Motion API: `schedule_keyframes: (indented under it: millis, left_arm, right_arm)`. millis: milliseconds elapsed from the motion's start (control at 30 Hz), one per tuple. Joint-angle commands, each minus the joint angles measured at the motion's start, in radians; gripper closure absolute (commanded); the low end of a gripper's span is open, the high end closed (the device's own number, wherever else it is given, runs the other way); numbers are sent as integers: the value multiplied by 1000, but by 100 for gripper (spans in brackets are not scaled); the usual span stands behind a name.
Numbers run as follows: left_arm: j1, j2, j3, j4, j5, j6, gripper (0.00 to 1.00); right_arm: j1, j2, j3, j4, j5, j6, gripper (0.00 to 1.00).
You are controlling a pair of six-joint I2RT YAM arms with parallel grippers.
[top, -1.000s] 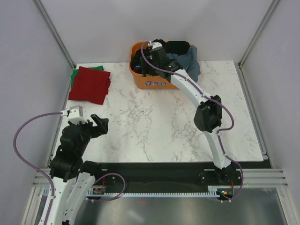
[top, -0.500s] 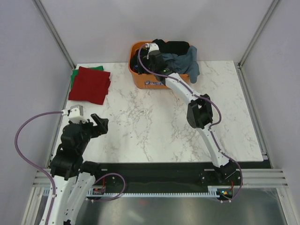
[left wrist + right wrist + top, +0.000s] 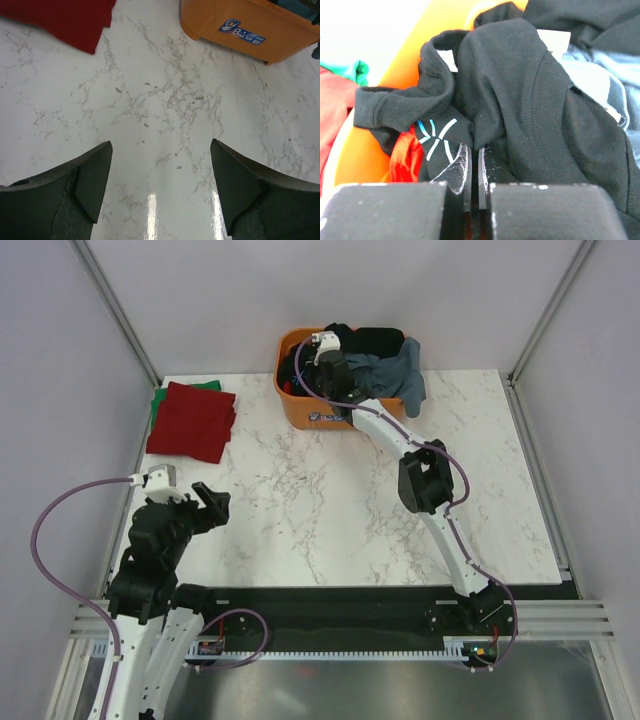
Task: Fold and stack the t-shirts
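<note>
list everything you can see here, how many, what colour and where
table: one, white marble, under everything
basket: one, orange, far edge of the table
black shirt: one, with a light-blue mark, in the basket, on top at its left side
second black shirt: one, at the back of the basket
grey-blue shirt: one, draped over the basket's right rim
red cloth: one scrap, in the basket under the black shirt; cannot tell what it is
red shirt: one, dark red, folded, far left of the table
green shirt: one, under the red shirt, only its edge showing
left gripper: open, over bare table, near left
right gripper: shut on the black shirt, inside the basket
</note>
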Motion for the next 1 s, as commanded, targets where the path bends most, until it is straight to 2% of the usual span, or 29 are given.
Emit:
schedule_keyframes:
  millis: [0, 133, 233, 367, 500, 633, 733, 967]
  left_arm:
    - [8, 1, 23, 11, 9, 8, 14]
    - [10, 2, 24, 11, 6, 6, 14]
    - [10, 2, 24, 11, 5, 6, 15]
    - [11, 7, 23, 11, 8, 6, 15]
    - [14, 16, 24, 11, 8, 8, 15]
    - [16, 21, 24, 11, 9, 8, 15]
    - [16, 22, 24, 13, 9, 8, 15]
    - [16, 24, 24, 11, 8, 8, 15]
  right_arm:
    - [10, -147, -25, 96, -3, -9, 100]
    - [18, -281, 49, 85, -17, -13, 100]
    - [36, -466, 44, 132, -20, -33, 100]
    - [56, -618, 11, 133, -28, -30, 100]
    - [70, -782, -176, 133, -46, 11, 100]
    - [116, -975, -490, 189, -94, 77, 100]
    - [162, -1034, -587, 191, -123, 74, 100]
    - [165, -1045, -551, 117, -135, 71, 100]
